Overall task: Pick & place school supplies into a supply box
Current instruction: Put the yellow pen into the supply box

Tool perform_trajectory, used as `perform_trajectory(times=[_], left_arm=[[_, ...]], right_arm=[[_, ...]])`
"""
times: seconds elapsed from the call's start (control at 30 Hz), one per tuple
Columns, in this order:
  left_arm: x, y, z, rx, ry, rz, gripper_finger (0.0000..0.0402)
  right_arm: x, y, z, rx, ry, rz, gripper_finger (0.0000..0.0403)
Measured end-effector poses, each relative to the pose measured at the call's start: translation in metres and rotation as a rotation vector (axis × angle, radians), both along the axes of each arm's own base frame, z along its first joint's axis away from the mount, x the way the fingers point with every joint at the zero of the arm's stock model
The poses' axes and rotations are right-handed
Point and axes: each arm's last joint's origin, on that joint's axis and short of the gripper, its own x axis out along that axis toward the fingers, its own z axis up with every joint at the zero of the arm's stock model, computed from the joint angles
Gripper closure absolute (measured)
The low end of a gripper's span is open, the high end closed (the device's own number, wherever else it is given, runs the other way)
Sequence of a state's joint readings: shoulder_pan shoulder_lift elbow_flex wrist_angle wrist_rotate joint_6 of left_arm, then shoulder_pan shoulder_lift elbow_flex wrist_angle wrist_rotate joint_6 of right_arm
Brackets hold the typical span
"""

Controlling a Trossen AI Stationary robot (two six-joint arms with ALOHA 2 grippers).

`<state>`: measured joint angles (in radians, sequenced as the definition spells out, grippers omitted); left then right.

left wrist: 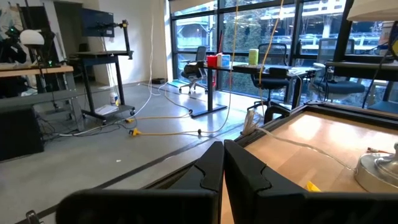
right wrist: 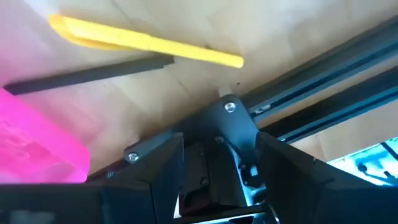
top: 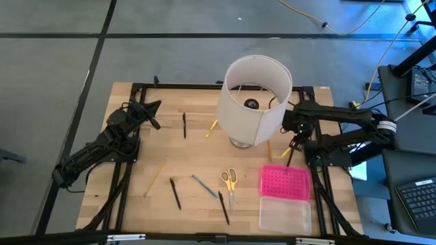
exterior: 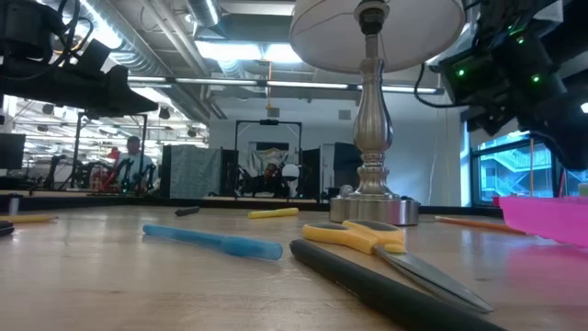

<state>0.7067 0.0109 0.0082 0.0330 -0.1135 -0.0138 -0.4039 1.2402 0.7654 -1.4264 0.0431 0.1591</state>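
Note:
The supply box lies open at the table's near right, its pink dotted lid (top: 285, 182) on the far side of the clear base (top: 285, 215). My right gripper (top: 294, 141) hovers open just beyond the lid, over a yellow pen (right wrist: 149, 42) and a black pen (right wrist: 93, 74) that lie flat on the wood. Yellow-handled scissors (top: 229, 180), a grey-blue pen (top: 204, 186), two black pens (top: 175, 192) (top: 223, 207) and a wooden pencil (top: 154, 177) lie flat toward the near edge. My left gripper (top: 155, 107) waits shut at the far left.
A lamp with a big white shade (top: 253, 99) stands at the table's middle far side, close to my right arm. Another black pen (top: 184, 124), a yellow pencil (top: 212, 128) and an orange pencil (top: 270, 151) lie around it. Black frame rails (right wrist: 323, 93) border the table.

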Motion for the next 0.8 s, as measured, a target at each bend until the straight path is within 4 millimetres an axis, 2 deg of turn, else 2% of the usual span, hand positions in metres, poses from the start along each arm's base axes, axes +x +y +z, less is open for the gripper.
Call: perform_trajectory(times=[0.23, 0.47, 0.8], left_arm=[[0.000, 0.000, 0.000, 0.000, 0.001, 0.000, 0.0396], [0.000, 0.000, 0.000, -0.001, 0.002, 0.000, 0.0395], [0.000, 0.000, 0.000, -0.001, 0.002, 0.000, 0.0396]], right_arm=[[0.010, -0.001, -0.013, 0.117, 0.051, -0.027, 0.0199], [0.020, -0.005, -0.028, 0.129, 0.086, 0.003, 0.0199], [0.022, -0.007, -0.034, 0.133, 0.134, -0.020, 0.0199]])
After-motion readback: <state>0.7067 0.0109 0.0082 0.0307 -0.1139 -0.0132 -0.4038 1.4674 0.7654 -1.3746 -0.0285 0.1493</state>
